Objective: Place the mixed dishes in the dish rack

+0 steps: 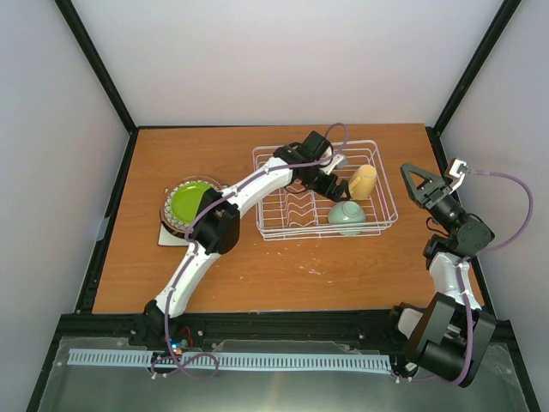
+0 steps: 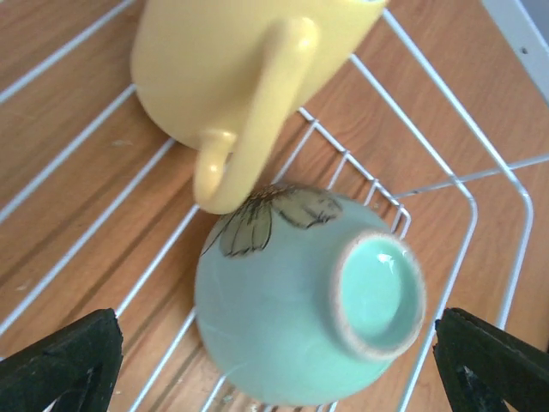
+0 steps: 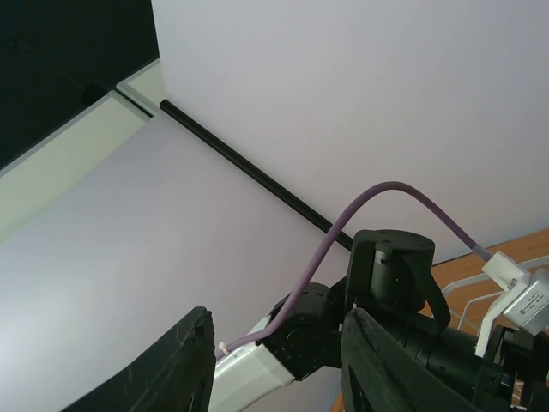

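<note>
At the far left of the table (image 1: 257, 283) the plates wait in a stack: the lime-green plate (image 1: 189, 201) on top, under it a plate with a dark segmented rim (image 1: 167, 219), and the white square plate (image 1: 165, 237) at the bottom. None of them is in the dish rack (image 1: 386, 172) yet, so by my reading they are the work that remains. The left gripper (image 1: 328, 187) reaches across into the rack, its jaws spread wide and holding nothing, and hovers just above the mint-green bowl (image 2: 292, 300). The bowl sits foot-up in the rack's near right corner. The yellow mug (image 2: 232, 60) stands upside down just beyond the bowl, and its handle appears to touch the bowl's wall. The step in hand looks like clearing the rack to fetch a plate. To do it well, the gripper should rise straight up before swinging left, so that neither finger catches a wire or nudges the mug handle. It can then take the lime-green plate by its rim alone and stand it on edge in the wavy dividers (image 1: 296, 209), which are free to the left of the bowl. At the far right the right gripper (image 1: 419, 183) hangs raised beside the rack, jaws partly apart and empty, pointing towards the wall (image 3: 343, 86). It is best kept there, out of the way.
</note>
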Robot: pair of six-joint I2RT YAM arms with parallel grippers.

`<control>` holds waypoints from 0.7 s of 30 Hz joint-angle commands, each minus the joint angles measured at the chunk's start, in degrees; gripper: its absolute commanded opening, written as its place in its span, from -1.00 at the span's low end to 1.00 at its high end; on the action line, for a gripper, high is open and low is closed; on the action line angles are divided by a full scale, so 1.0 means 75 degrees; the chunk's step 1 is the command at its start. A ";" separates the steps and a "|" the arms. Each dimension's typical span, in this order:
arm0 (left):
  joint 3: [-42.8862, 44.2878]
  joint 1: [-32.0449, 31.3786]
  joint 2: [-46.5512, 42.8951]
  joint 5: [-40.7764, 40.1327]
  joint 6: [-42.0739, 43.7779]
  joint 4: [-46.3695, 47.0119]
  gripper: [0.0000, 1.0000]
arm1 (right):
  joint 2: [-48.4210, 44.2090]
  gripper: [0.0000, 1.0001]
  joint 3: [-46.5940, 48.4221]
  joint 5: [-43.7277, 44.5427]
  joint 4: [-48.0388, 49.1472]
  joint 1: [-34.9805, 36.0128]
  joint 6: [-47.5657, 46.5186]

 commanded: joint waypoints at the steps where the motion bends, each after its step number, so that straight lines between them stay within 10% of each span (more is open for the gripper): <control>1: 0.0323 0.0030 -0.0432 -0.0760 0.0346 -0.0223 0.99 | -0.0067 -0.16 0.0011 -0.0106 0.0290 -0.0061 -0.0112; 12: -0.0944 0.0524 -0.4912 -0.4478 0.0515 0.1027 0.99 | -0.0717 -0.18 0.0187 -0.0218 0.0933 -0.0038 -0.0166; 21: -0.5803 0.4665 -0.9234 -0.3890 -0.0422 0.0654 0.98 | -0.2098 -0.24 -0.0028 -0.0643 -0.0657 0.0491 -0.1886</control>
